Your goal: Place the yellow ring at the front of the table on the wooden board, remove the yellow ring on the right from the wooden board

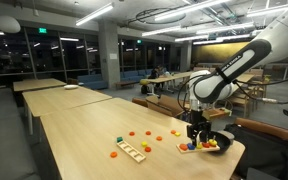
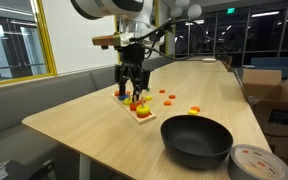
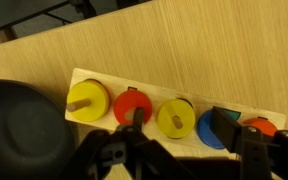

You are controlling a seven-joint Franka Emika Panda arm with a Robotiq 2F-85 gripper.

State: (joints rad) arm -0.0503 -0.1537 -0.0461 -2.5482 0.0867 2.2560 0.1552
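**Entry: yellow ring, removal from peg**

Tool (image 2: 134,95): jaws apart, empty, above the pale wooden peg board (image 3: 121,86). Board holds two round yellow rings, an end ring (image 3: 89,97) and a middle ring (image 3: 176,117). Confirm your target, straddle it squarely and lift straight up its peg.

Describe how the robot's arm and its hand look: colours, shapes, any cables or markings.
The arm is white, built of rounded segments with dark bands at the joints. The hand is black and blocky, with two dark fingers that look blurred in the wrist view. No markings are readable, but black cables loop beside the arm.
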